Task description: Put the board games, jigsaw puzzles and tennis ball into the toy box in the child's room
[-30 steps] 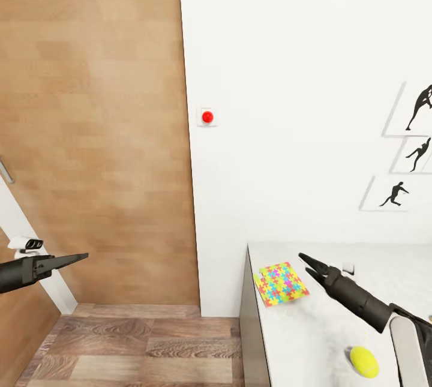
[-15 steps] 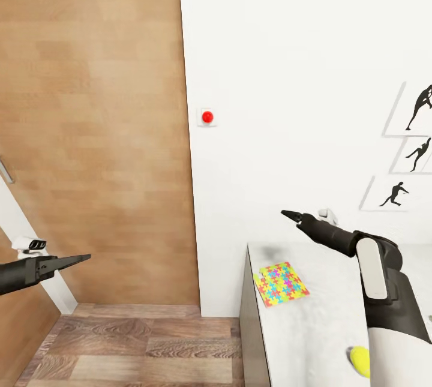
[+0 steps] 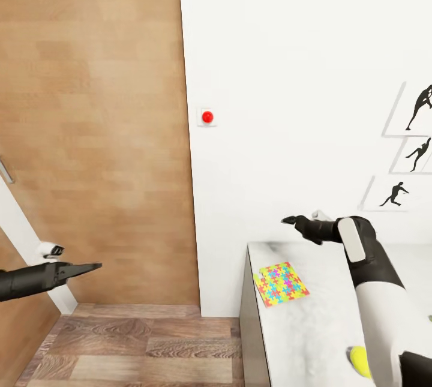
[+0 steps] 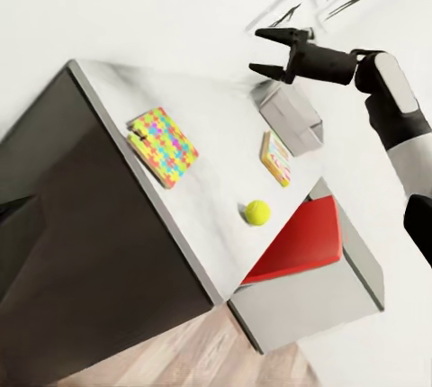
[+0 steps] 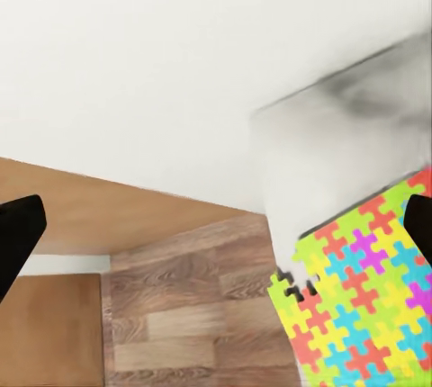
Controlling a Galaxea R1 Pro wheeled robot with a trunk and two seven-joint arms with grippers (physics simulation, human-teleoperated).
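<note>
Left gripper [image 3: 93,266] at far left of head view, fingers spread wide, empty, out over wood floor [image 3: 138,339] in front of wooden door [image 3: 90,135]. Well apart from anything in the task. Best kept parked there, clear of table edge.

Red wall switch [image 3: 207,116] just right of the door. Irrelevant, avoid bumping.

Next right: white table [image 3: 312,327] with jigsaw puzzle [image 3: 281,283] flat near its back-left corner, slightly rotated to the edge. Seen also from left wrist [image 4: 162,144] and right wrist [image 5: 369,315].

Right gripper [image 3: 289,219] above the table's back-left corner, close to the wall, spread wide and holding nothing; wide spread confirmed from left wrist [image 4: 256,50]. Hovering above the puzzle, not touching.

Judged step: reaching for that puzzle. To do it well:
- Bring wrist down and toward the robot until puzzle sits centred between the fingers.
- Turn wrist so fingers straddle the short side, lined up with the puzzle's rotated edges.
- Thin flat box, so come in low, possibly at the overhanging corner side; close only once both fingers are past the edges.
- Lift straight up before swinging.

Further right: second jigsaw puzzle [image 4: 277,157], with grey box [image 4: 290,115] beside it, probably the toy box. Tennis ball [image 3: 359,360] near the table's front edge, partly behind right forearm; red chair [image 4: 297,243] tucked below. Keep elbow off the ball, likely to roll. Silhouette pictures [image 3: 396,195] on wall at far right.
</note>
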